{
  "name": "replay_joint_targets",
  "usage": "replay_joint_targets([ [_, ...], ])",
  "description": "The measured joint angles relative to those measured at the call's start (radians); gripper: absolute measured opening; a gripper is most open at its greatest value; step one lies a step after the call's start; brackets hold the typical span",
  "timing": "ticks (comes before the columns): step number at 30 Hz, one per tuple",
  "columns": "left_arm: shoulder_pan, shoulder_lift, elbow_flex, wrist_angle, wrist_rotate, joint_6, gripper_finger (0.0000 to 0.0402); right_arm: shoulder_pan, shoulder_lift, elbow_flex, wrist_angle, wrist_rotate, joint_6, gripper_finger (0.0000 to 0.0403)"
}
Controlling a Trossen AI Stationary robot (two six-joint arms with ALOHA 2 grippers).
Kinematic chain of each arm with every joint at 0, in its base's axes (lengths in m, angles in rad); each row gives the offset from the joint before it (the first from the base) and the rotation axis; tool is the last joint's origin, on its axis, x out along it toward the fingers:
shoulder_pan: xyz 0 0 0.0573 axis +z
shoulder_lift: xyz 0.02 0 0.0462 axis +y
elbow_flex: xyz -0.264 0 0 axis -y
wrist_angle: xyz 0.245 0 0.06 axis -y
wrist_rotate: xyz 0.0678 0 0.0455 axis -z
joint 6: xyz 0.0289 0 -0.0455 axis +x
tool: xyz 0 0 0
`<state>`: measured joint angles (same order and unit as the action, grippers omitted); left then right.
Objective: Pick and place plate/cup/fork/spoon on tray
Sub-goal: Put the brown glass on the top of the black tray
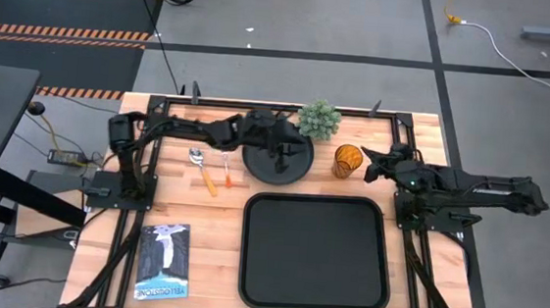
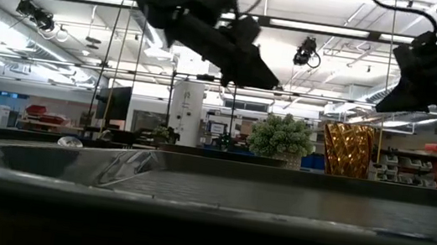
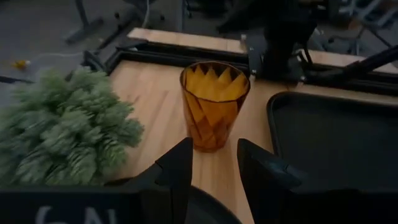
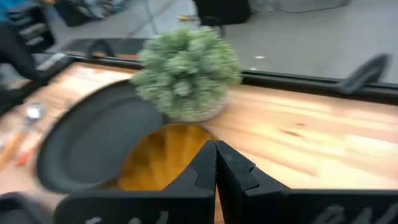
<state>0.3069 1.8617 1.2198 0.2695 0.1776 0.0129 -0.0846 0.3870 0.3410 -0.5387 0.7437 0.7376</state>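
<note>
The round black plate (image 1: 276,162) lies flat at the table's far middle, just beyond the black tray (image 1: 314,253). The amber cup (image 1: 347,162) stands upright to the plate's right. The spoon (image 1: 199,163) and the fork (image 1: 227,177) lie flat to the plate's left. My left gripper (image 1: 290,155) hovers open over the plate, its fingers (image 3: 182,168) pointing toward the cup (image 3: 214,106). My right gripper (image 1: 368,159) is shut (image 4: 216,162) and empty, raised just right of the cup (image 4: 161,155).
A small green potted plant (image 1: 319,120) stands behind the plate and the cup. A booklet (image 1: 162,260) lies at the near left. The tray's inside is bare. Black frame rails run along the table's edges.
</note>
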Motion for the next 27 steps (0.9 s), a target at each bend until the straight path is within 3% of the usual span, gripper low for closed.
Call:
replay_joint_targets([
  [7, 0.000, 0.124, 0.185, -0.177, 0.065, -0.007, 0.0135, -0.140, 0.102, 0.064, -0.107, -0.089, -0.027, 0.0009],
  [13, -0.003, 0.211, 0.332, -0.308, 0.135, -0.045, 0.0135, -0.244, 0.194, 0.063, -0.064, -0.182, -0.033, 0.0009],
  [20, -0.014, 0.313, 0.537, -0.499, 0.137, 0.043, 0.0135, -0.352, 0.324, 0.063, 0.006, -0.266, -0.116, 0.0009],
  [27, -0.011, 0.336, 0.671, -0.788, 0.142, 0.237, 0.0135, -0.448, 0.377, 0.063, 0.088, -0.486, -0.211, 0.0009],
])
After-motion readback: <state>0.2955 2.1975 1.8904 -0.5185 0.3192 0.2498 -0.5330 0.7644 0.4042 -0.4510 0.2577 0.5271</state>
